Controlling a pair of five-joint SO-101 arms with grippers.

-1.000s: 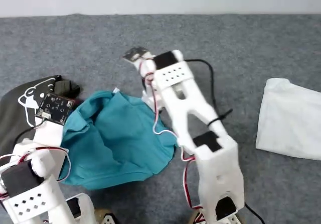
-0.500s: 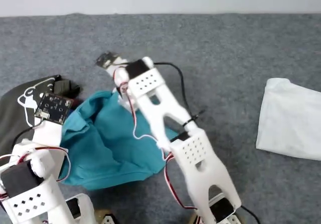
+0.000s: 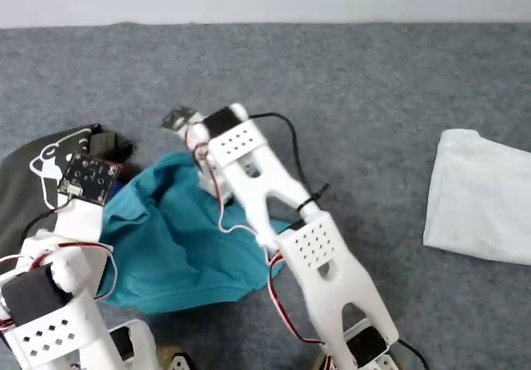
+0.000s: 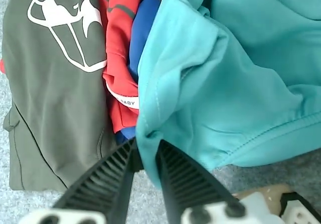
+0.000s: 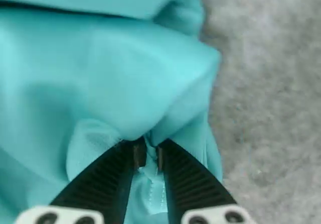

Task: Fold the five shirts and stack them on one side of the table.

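A teal shirt (image 3: 178, 237) lies crumpled on the grey table (image 3: 373, 96), left of centre. My left gripper (image 4: 145, 156) is shut on its hem at the near left. There it lies against a red shirt (image 4: 120, 48), a blue one (image 4: 143, 28) and a dark olive shirt (image 4: 50, 73) with a white cupcake print. My right gripper (image 5: 147, 156) is shut on a bunched fold of the teal shirt (image 5: 100, 83). In the high view the right arm (image 3: 249, 163) slants over the shirt's far edge. A folded white shirt (image 3: 481, 196) lies at the right.
The olive shirt (image 3: 33, 183) lies at the table's left edge, beside the left arm (image 3: 58, 295). A broad stretch of grey table separates the teal shirt from the white one. The white wall runs along the table's far edge.
The right arm has swung left over the teal shirt. The left arm has stayed put.
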